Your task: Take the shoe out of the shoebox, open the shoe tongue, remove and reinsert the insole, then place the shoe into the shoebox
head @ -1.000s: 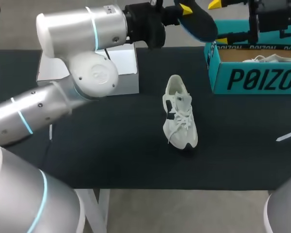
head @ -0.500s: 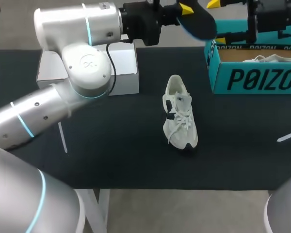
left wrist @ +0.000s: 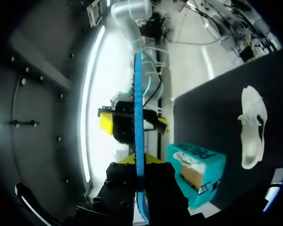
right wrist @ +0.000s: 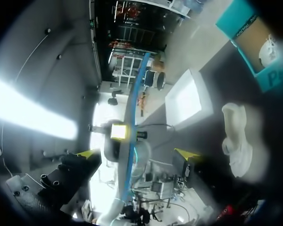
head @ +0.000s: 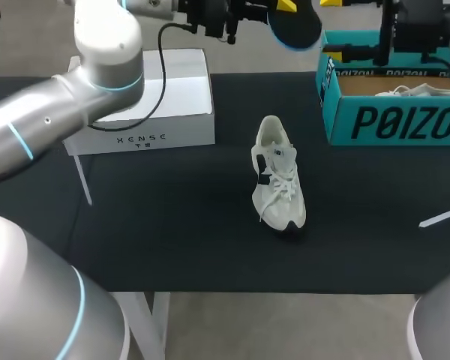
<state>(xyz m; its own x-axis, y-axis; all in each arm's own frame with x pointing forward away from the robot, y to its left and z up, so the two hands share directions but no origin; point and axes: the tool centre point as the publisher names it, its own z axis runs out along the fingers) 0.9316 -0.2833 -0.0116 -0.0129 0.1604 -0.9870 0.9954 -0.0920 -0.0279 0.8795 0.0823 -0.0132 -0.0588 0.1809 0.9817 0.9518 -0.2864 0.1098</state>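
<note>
Head view: insole (head: 292, 26) seemingly higher now.

Left gripper (left wrist: 140, 164) clamped on a thin blue insole (left wrist: 138, 94), held edge-on. Ahead, right gripper (left wrist: 134, 124), its yellow tips spread either side of the insole, clear of it. On the dark table (left wrist: 212, 108): white shoe (left wrist: 252, 127) mid-surface, teal shoebox (left wrist: 198, 174) at an edge, second white shoe (left wrist: 185, 158) inside.

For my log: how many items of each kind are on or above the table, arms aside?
White lace-up shoes: 2 (loose shoe, boxed shoe)
Boxes: 2 (teal cardboard shoebox, plain white box)
Blue flat insole: 1, in the left gripper
Total: 5
</note>
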